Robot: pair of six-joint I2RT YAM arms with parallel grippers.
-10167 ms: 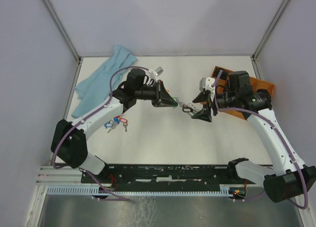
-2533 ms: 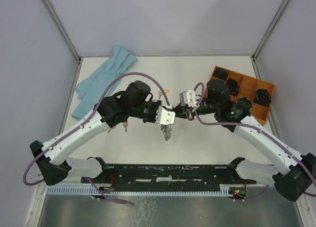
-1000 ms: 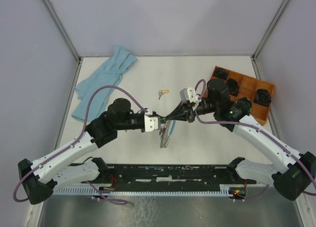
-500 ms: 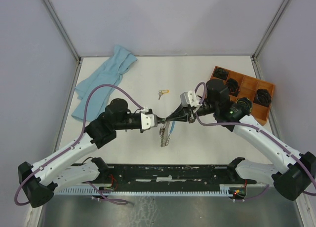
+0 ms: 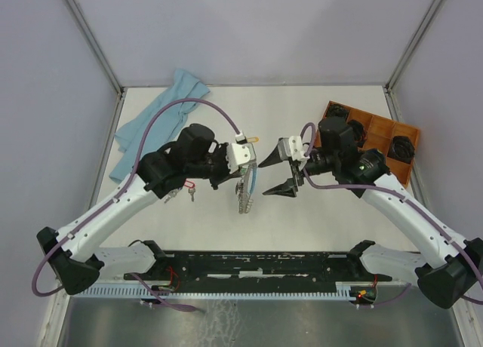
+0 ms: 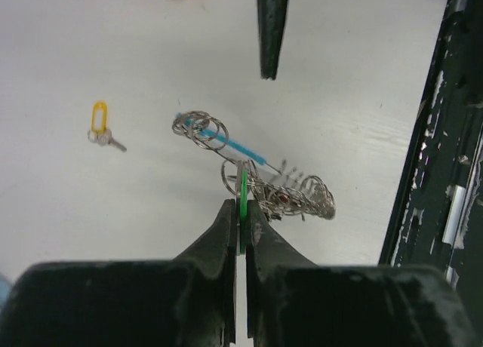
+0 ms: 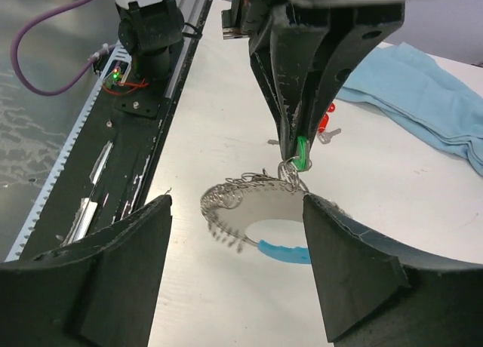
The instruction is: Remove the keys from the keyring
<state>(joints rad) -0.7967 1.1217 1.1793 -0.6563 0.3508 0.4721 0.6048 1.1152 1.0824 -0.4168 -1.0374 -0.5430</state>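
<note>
The keyring [image 5: 244, 198], a floppy loop strung with silver wire rings with one light-blue stretch [image 7: 283, 250], hangs from my left gripper [image 5: 247, 168] well above the table. That gripper [image 6: 241, 211] is shut on the green tag [image 6: 242, 200] of one key that is still joined to the ring [image 6: 290, 196]. My right gripper [image 5: 273, 175] stands open just right of the ring, touching nothing. In the right wrist view its fingers [image 7: 121, 271] straddle the dangling loop [image 7: 241, 200] from a distance, facing the left gripper [image 7: 300, 147].
A single yellow-tagged key [image 5: 251, 139] lies behind the grippers, also seen from the left wrist [image 6: 100, 124]. Red- and blue-tagged keys [image 5: 185, 187] lie under the left arm. A blue cloth [image 5: 155, 117] is at back left, an orange compartment tray [image 5: 381, 132] at right.
My right gripper has opened, let go of the ring and drawn back to the right. The left gripper shut on the green tag and moved away from the near edge with the ring.
</note>
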